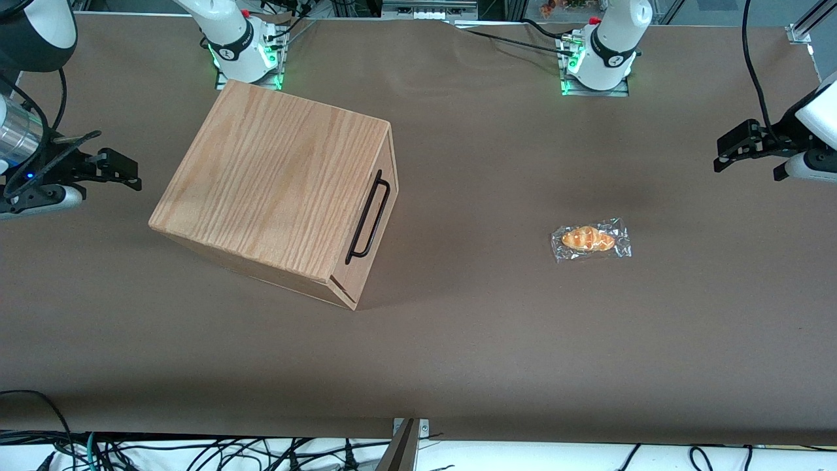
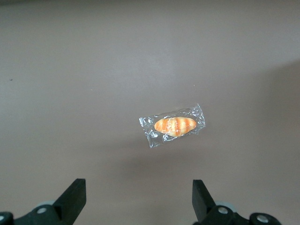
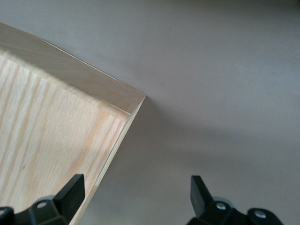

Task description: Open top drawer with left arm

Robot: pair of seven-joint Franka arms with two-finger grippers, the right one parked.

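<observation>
In the front view, the left arm (image 1: pixel 817 118) reaches in at the working arm's end of the table, and its gripper (image 1: pixel 745 152) hangs above the brown table (image 1: pixel 458 340) with nothing between the fingers. The top drawer (image 1: pixel 374 226) sits closed in the oak-grain wooden box (image 1: pixel 274 183), which stands toward the parked arm's end, well apart from the gripper. The drawer's black bar handle (image 1: pixel 368 218) runs along the front, which faces the working arm's end of the table. Between box and gripper lies a wrapped bread roll (image 1: pixel 590 239), nearer to the front camera than the gripper. Bare table lies in front of the drawer as far as the roll. The box stands well in from the table's edges, turned at an angle to them. Writing on the arm bases is too small to read.

In the left wrist view, the gripper (image 2: pixel 138 199) shows its two black fingers (image 2: pixel 72 197) set wide apart, holding nothing. The wrapped bread roll (image 2: pixel 174 125) lies on the table (image 2: pixel 70 70) beneath, clear of both fingers. The drawer is out of sight here. No print shows on the clear wrapper.

In the right wrist view, a corner of the wooden box (image 3: pixel 56 140) meets bare table (image 3: pixel 225 93).
</observation>
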